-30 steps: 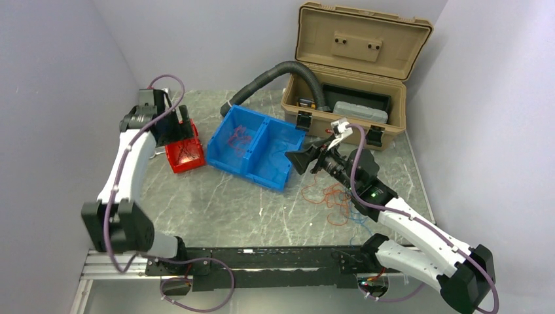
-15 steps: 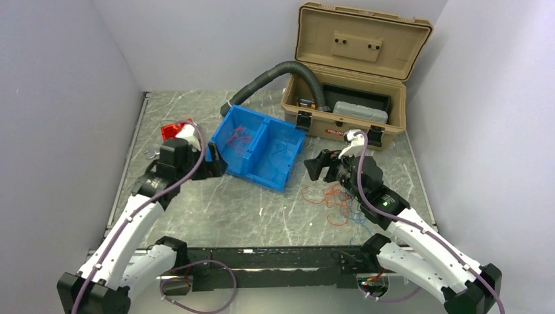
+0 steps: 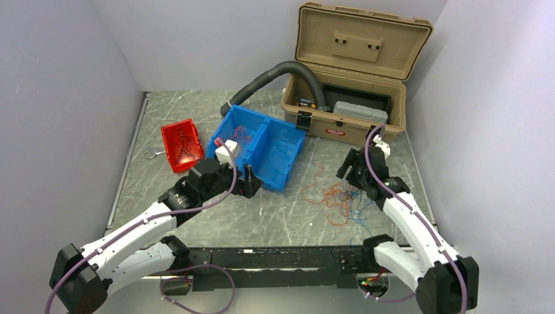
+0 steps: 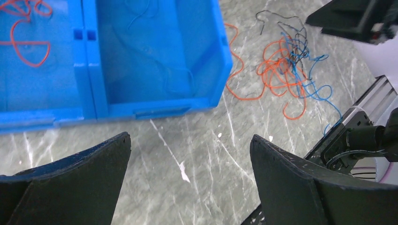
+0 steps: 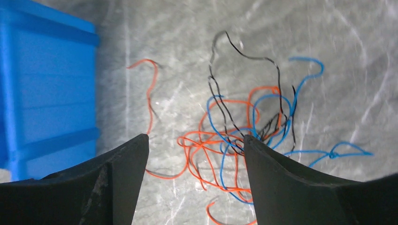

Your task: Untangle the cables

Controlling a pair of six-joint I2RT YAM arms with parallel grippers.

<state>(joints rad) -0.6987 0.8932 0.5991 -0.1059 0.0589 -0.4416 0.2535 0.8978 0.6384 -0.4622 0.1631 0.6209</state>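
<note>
Left gripper (image 4: 190,140): fingers spread wide, nothing between them. It hangs over bare marble table (image 4: 197,187) just in front of the blue bin (image 4: 155,110) near wall.

Right gripper (image 5: 195,140): fingers well apart, also empty. It points down over the cables (image 5: 239,136). Top view hides its fingertips behind the wrist body, but they are above the table and touch neither it nor the wires.

The cables are a loose knot of red, blue and black wires on the table, right of the blue bin and apart from it. One red strand trails toward the bin. Strands overlap too much in the knot to count or trace singly. The right wrist view crops the pile at its bottom edge and its own fingers cover the lower part.

A few red wires (image 4: 26,28) lie in the bin's left compartment, cut off by the frame. A faint blue wire (image 4: 141,14) in the right compartment is barely distinguishable against the plastic.

Small red bin (image 3: 182,145) holds something thin, too small to make out.
</note>
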